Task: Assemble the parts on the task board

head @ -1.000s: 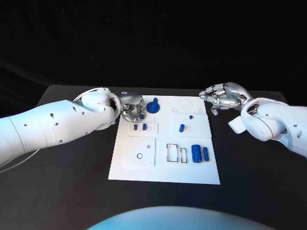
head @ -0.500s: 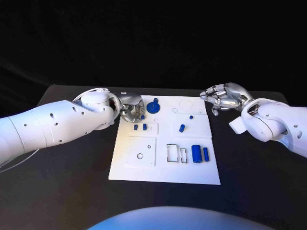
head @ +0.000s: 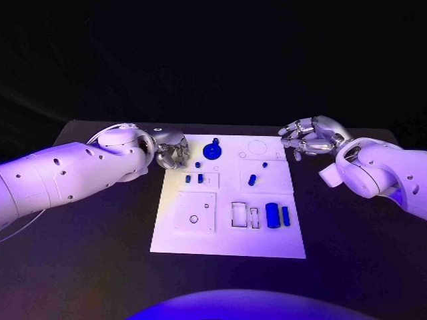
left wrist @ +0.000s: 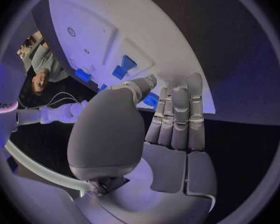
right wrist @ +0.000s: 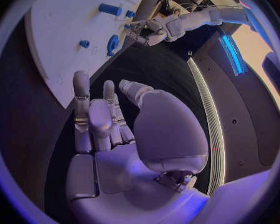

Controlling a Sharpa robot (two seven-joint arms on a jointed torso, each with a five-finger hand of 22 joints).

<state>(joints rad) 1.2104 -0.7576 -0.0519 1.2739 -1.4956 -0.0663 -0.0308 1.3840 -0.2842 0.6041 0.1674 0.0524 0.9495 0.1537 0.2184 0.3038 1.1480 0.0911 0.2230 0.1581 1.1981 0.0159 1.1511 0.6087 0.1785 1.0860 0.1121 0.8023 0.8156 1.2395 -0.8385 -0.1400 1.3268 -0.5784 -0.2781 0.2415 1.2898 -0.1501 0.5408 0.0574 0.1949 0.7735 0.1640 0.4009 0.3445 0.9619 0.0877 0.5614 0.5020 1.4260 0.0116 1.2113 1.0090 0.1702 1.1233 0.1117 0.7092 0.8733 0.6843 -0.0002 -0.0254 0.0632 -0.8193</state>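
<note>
At the white task board [head: 228, 233], the left hand [head: 171, 151] hovers empty, fingers loosely curled, by the far-left round blue part [head: 211, 149], which it might knock; the right hand [head: 308, 137] waits open at the far-right corner.

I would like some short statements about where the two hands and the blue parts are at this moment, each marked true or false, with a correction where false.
1. The left hand is at the far left corner of the task board. True.
2. The right hand holds a blue part. False: it holds nothing and is off the board's far right corner.
3. Two long blue parts lie side by side on the board's near right area. True.
4. The round blue part lies on the black table. False: it is on the board, near its far edge.
</note>
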